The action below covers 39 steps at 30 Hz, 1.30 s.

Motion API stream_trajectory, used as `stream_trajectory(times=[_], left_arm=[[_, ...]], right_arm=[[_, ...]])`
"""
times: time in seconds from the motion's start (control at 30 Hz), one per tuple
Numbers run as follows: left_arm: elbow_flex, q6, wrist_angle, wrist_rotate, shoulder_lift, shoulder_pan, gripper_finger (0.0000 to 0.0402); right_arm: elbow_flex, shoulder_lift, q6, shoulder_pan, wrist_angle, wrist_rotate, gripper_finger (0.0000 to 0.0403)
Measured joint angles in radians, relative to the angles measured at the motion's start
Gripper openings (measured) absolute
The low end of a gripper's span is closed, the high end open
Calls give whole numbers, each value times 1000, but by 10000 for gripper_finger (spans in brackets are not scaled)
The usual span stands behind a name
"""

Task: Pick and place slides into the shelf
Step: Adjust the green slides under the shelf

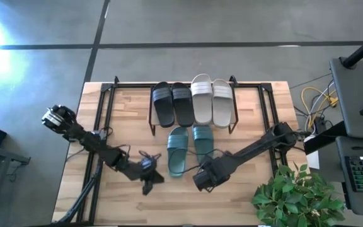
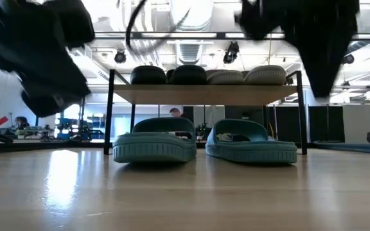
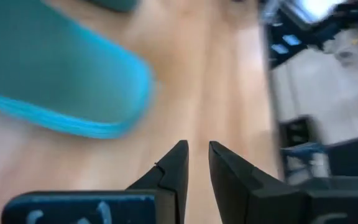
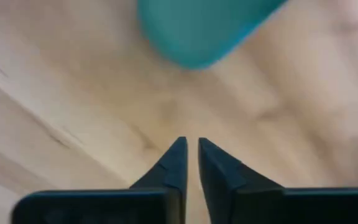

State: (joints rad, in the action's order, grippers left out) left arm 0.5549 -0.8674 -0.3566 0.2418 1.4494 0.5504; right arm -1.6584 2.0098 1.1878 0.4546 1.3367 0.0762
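We find four slides already up on the shelf [image 1: 234, 126]: the black pair [image 1: 172, 104] and the white pair [image 1: 212, 101] lie side by side on its wooden board, near the tabletop's [image 1: 257, 145] far edge. The teal pair is what remains. The left teal slide [image 1: 177, 150] and the right teal slide [image 1: 201, 140] lie on the tabletop just in front of the shelf, their long axes running from the near edge toward the far edge, so their far ends point into the space under the board; in the low view they sit between the shelf's legs.

The relation the next move turns on, as we judge it, is this: both grippers hang near the tabletop's near edge, on the near side of the teal pair. The right gripper [image 4: 191, 152] is just beside the near end of the right teal slide, whose rounded end shows straight ahead of it in its wrist view. The left gripper [image 3: 197, 158] sits further toward the left edge, with the left teal slide off to one side of its line. Each gripper has its fingers drawn almost together, a narrow gap between the tips, and grasps nothing. We judge the right arm the nearer
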Motion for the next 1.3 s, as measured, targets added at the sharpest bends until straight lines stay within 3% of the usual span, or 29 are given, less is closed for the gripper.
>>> stream_trajectory(times=[0.2,0.37,0.7,0.93,1.1,1.3], left_arm=[[57,-35,-2,35,72,50,49],[87,-44,-2,59,137,52,49],[130,-45,-10,66,246,31,49],[130,-35,-77,111,330,-73,49],[132,42,-225,102,408,-186,49],[143,88,-266,86,444,-283,49]], right_arm=[[153,0,20,-22,-329,-30,9],[225,1,37,-46,-336,63,9],[296,-4,-121,-197,-425,167,9],[279,-116,-126,-170,-422,166,9],[280,-230,-56,-101,-403,231,9],[280,-272,44,-47,-354,265,9]])
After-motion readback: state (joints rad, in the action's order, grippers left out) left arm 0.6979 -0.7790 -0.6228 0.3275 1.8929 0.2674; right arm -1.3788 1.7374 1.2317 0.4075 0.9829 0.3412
